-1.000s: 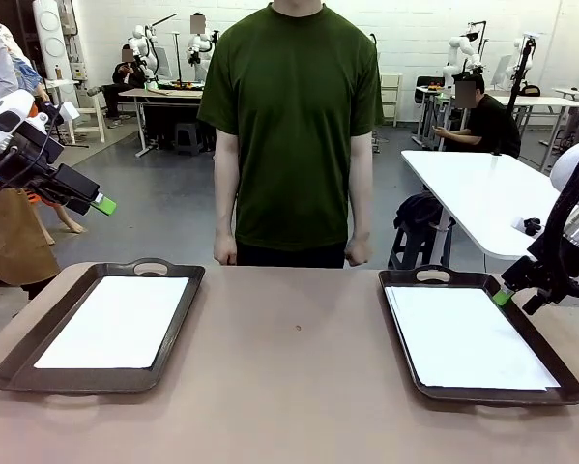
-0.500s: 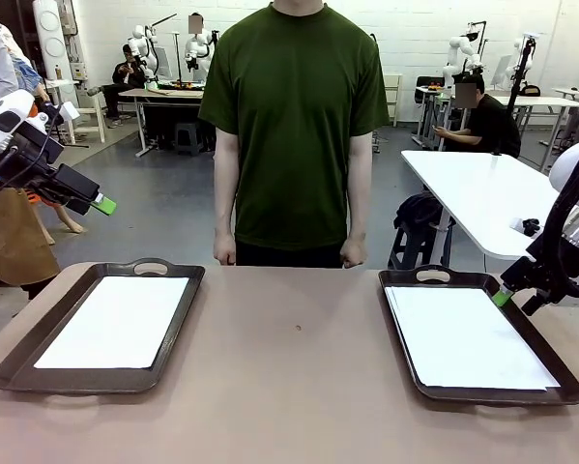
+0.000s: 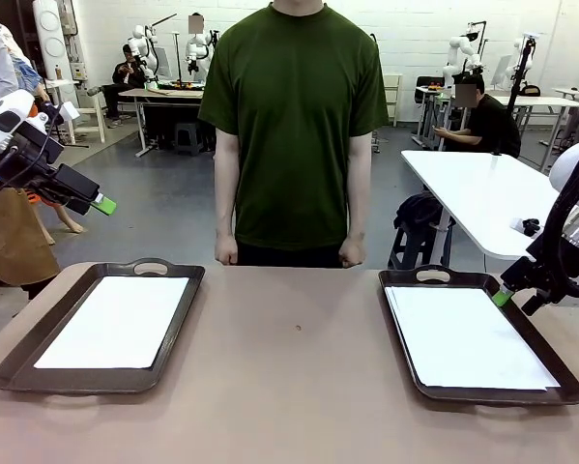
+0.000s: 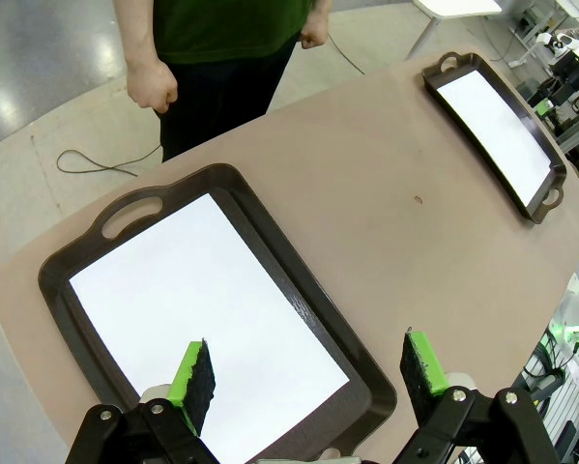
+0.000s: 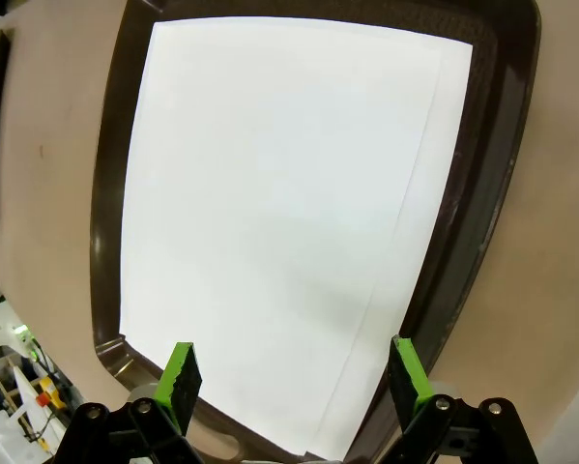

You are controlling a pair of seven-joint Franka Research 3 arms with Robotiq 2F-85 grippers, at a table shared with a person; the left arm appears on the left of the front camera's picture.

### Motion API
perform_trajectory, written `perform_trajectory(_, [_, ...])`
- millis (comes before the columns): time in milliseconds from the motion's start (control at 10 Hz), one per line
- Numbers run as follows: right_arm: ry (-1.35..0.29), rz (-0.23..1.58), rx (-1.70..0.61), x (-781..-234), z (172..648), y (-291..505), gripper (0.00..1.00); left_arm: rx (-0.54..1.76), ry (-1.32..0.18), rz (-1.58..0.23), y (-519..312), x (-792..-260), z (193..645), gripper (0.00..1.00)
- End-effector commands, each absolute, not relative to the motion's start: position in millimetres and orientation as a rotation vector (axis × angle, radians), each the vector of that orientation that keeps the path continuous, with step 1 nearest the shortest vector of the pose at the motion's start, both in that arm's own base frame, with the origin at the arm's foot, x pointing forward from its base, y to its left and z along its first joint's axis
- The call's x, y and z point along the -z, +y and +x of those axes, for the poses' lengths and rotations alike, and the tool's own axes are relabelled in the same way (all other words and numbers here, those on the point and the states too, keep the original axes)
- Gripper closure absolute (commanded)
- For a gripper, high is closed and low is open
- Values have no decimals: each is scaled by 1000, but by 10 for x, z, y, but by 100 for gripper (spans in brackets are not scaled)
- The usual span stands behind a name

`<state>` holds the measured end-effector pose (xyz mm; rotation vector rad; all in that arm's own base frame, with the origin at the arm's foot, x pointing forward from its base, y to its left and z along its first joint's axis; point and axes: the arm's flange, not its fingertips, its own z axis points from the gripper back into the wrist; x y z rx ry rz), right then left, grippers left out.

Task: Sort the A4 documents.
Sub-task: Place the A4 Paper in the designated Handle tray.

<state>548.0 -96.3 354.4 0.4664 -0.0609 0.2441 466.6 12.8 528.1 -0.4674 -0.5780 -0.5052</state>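
White A4 documents lie in two dark brown trays. One sheet (image 3: 115, 321) rests flat in the left tray (image 3: 9, 362). In the right tray (image 3: 560, 372) lies a white stack (image 3: 468, 338) whose sheets sit slightly offset. My left gripper (image 3: 101, 205) hangs open high above the table's left edge. In its wrist view the left gripper (image 4: 308, 372) looks down on the left sheet (image 4: 202, 319). My right gripper (image 3: 503, 297) hovers open just over the right tray's far right rim. From the right gripper (image 5: 294, 375) I see the stack (image 5: 279, 213) below, untouched.
A person in a green shirt (image 3: 294, 126) stands at the far edge, both hands (image 3: 225, 253) hanging loosely closed. The brown tabletop (image 3: 299, 387) stretches bare between the trays. A white table (image 3: 482, 193) and a seated person stand behind on the right.
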Motion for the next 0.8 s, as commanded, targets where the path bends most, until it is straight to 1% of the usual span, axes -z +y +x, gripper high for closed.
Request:
perform_trajectory(0, [-65, 463, -242, -3548, 5483, -969, 0, 505, -585, -456, 129, -5286, 4666, 0])
perform_trajectory(700, [-65, 463, -242, -3548, 5483, -969, 0, 505, -585, -456, 129, -5286, 4666, 0])
